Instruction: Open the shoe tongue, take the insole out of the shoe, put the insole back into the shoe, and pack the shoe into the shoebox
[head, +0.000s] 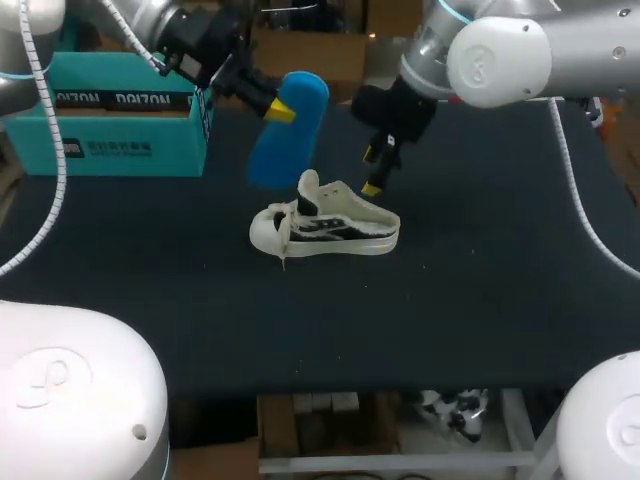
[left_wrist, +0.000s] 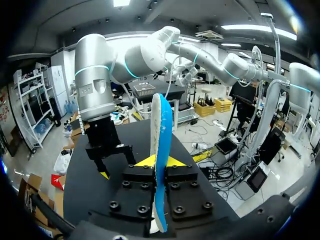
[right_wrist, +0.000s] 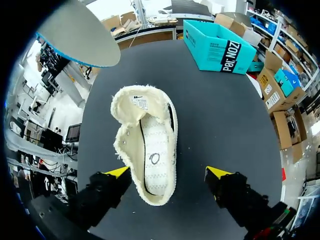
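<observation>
Shoe upright on bench, mid-bench, tongue folded open. Right end effector spread, hovering over the heel end. Beyond it, left end effector pinches the blue insole, held in the air. Teal shoebox at far left.

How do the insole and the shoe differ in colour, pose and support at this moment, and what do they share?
The insole is blue-backed; the shoe is cream with dark stripes. The insole hangs in the air, gripped by the left pincer; the shoe rests on the table, ungripped. The insole stands on end; the shoe sits flat on its sole. Both are outside the box.
</observation>
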